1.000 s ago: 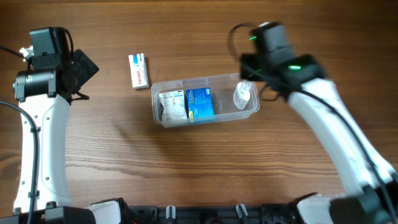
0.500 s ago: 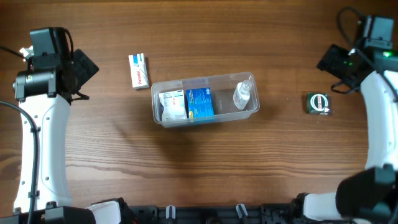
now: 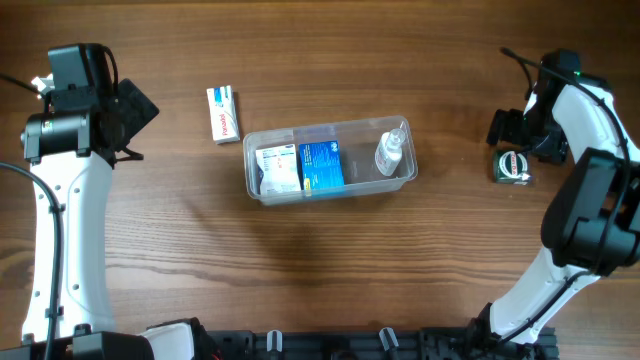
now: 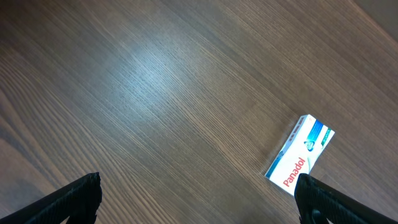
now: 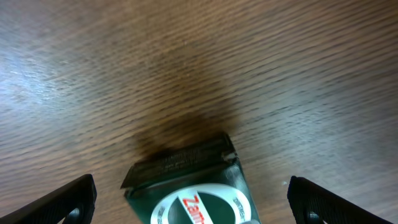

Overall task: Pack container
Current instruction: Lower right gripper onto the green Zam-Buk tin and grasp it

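Observation:
The clear plastic container (image 3: 352, 131) lies mid-table, holding a white box (image 3: 277, 168), a blue box (image 3: 321, 165) and a small clear bottle (image 3: 390, 152). A dark green box with a round white label (image 3: 513, 166) (image 5: 189, 186) sits on the wood at the right. My right gripper (image 3: 523, 143) (image 5: 193, 202) hangs just above it, open, its fingers (image 5: 62, 202) wide on either side without touching. A white Panadol box (image 3: 223, 113) (image 4: 300, 154) lies left of the container. My left gripper (image 3: 135, 125) (image 4: 196, 199) hovers open and empty at the far left.
Bare brown wooden tabletop (image 3: 330, 260) surrounds everything. The left arm's white link (image 3: 70, 230) runs along the left edge, and the right arm (image 3: 590, 200) runs along the right edge.
My right arm left the bottle in the container, opened fully, swung to the far right and came down over the green box. The left arm has not moved.

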